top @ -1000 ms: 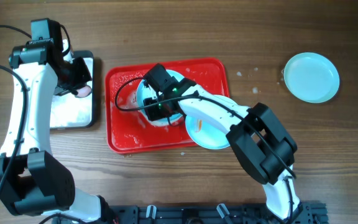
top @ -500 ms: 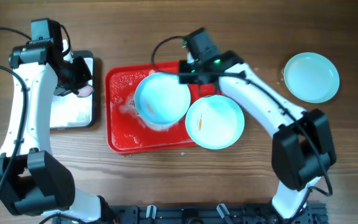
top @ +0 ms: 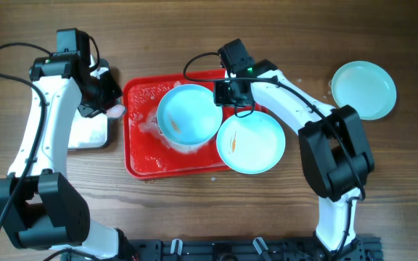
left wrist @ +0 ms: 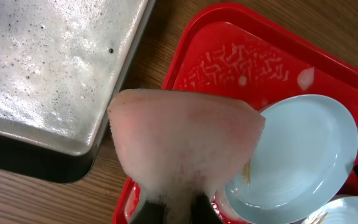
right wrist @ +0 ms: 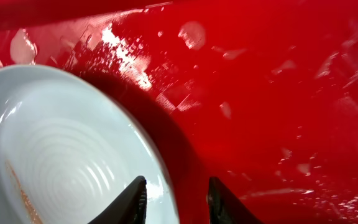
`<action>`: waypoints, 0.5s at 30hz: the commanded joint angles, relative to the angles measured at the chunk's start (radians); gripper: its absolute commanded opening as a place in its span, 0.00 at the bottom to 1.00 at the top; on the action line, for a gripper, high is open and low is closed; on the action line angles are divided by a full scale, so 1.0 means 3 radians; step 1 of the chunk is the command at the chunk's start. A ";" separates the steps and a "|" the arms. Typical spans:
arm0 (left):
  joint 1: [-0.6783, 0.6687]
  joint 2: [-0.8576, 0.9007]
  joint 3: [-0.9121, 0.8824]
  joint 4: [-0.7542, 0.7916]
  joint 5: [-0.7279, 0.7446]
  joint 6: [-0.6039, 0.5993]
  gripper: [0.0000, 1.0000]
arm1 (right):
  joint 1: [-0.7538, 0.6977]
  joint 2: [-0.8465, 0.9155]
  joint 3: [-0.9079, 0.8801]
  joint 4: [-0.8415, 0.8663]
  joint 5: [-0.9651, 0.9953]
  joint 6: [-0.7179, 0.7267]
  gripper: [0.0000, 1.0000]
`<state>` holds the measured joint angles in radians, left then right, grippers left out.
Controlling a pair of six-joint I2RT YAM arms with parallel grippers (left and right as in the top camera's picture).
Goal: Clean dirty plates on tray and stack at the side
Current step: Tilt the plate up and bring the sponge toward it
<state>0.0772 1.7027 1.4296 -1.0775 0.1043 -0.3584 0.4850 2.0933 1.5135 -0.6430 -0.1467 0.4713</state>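
Observation:
The red tray (top: pixel 140 156) lies mid-table, wet with suds. One pale blue plate (top: pixel 189 114) with an orange smear sits in it. A second smeared plate (top: pixel 251 141) overlaps the tray's front right corner. A third plate (top: pixel 363 89) lies on the table at the far right. My right gripper (top: pixel 227 93) is open, its fingers (right wrist: pixel 176 199) straddling the first plate's (right wrist: pixel 73 162) right rim over the tray (right wrist: pixel 278 93). My left gripper (top: pixel 106 107) is shut on a pink sponge (left wrist: pixel 185 137) above the tray's left edge (left wrist: pixel 229 31), beside the plate (left wrist: pixel 303 155).
A black-rimmed silver metal pan (top: pixel 93 134) with sudsy water stands left of the tray; it also shows in the left wrist view (left wrist: pixel 42 62). The wooden table surrounds everything. Cables trail from both arms.
My right gripper left the tray's middle, uncovering the plate, and now sits at that plate's right rim. My left gripper carried the sponge right, from over the pan to the tray's left edge.

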 commanded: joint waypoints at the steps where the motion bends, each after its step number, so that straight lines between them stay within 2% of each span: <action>1: -0.0011 0.0010 -0.0025 0.0027 0.0062 -0.0057 0.04 | 0.0155 0.0187 -0.0003 0.0023 -0.0109 0.0093 0.33; 6: -0.0011 0.0010 -0.0025 0.0027 0.0061 -0.0056 0.04 | 0.0184 0.0216 -0.0003 0.0033 -0.0112 0.0179 0.29; 11: -0.0011 0.0010 -0.0025 0.0024 0.0064 -0.0056 0.04 | 0.0253 0.0217 -0.0003 0.0023 -0.0109 0.0341 0.04; 15: -0.0013 0.0011 -0.0041 0.0025 0.0151 -0.0057 0.04 | 0.0337 0.0217 -0.0003 0.0008 0.0034 0.0538 0.04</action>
<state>0.0772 1.7027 1.4296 -1.0729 0.1131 -0.3584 0.5663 2.1429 1.5131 -0.6369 -0.1677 0.5797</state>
